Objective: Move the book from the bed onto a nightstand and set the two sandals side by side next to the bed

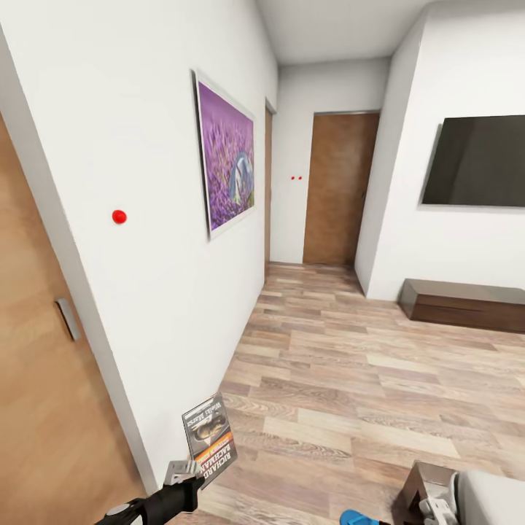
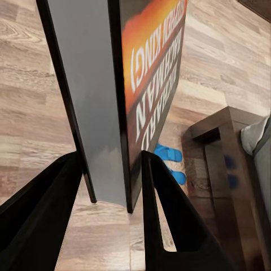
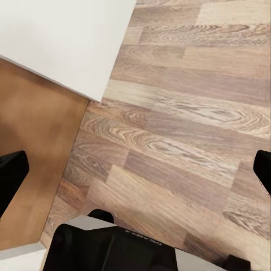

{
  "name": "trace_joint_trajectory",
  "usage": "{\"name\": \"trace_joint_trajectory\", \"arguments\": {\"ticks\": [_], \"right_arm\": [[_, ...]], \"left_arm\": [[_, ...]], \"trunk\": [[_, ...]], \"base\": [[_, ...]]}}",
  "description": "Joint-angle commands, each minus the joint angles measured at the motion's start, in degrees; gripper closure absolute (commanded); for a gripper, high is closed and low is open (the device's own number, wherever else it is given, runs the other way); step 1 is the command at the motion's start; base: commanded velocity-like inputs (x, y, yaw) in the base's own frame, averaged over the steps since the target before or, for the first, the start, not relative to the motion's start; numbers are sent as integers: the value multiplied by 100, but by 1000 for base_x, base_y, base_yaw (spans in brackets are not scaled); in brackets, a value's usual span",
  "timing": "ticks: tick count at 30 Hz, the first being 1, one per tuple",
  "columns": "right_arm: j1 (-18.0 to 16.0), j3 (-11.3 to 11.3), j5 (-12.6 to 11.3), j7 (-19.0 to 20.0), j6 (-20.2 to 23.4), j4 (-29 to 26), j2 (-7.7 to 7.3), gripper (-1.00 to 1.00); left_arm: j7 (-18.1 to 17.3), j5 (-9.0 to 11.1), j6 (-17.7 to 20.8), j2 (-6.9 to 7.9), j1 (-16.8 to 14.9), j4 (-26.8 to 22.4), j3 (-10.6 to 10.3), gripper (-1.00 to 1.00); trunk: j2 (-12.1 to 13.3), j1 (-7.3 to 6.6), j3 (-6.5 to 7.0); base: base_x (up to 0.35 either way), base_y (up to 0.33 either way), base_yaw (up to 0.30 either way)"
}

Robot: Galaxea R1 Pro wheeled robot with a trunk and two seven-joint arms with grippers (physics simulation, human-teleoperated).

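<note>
Item: book, clamped upright in my left gripper, jaws closed on its lower edge, cover outward. Right gripper: fingers spread wide, nothing between them.

Handling: no nightstand in sight; I judge the base must turn before any set-down. Keep the clamp firm and the book clear of the wall beside it.

Left wrist view adds: blue sandals on the floor beyond the book, beside the bed frame corner.

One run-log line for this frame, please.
left gripper: shut on book | right gripper: open, over floor | sandals: on floor by bed
</note>
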Motion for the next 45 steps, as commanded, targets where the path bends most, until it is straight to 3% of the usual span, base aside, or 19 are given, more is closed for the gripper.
{"name": "trace_joint_trajectory", "arguments": {"ticks": [1,8,22,45], "right_arm": [[-1,22,-60,14,52,-2,-4,-100],[-1,22,-58,17,52,-2,-4,-100],[-1,22,-58,17,52,-2,-4,-100],[-1,22,-58,22,53,-2,-4,-100]], "left_arm": [[-21,26,-13,1,-3,8,6,100],[-23,27,-13,1,-3,8,8,100],[-19,27,-13,1,-3,8,6,100],[-17,19,-13,1,-3,8,6,100]], "trunk": [[-4,5,-2],[-4,5,-2],[-4,5,-2],[-4,5,-2]], "base": [[318,15,0],[247,5,0],[42,0,100],[300,-7,4]]}}
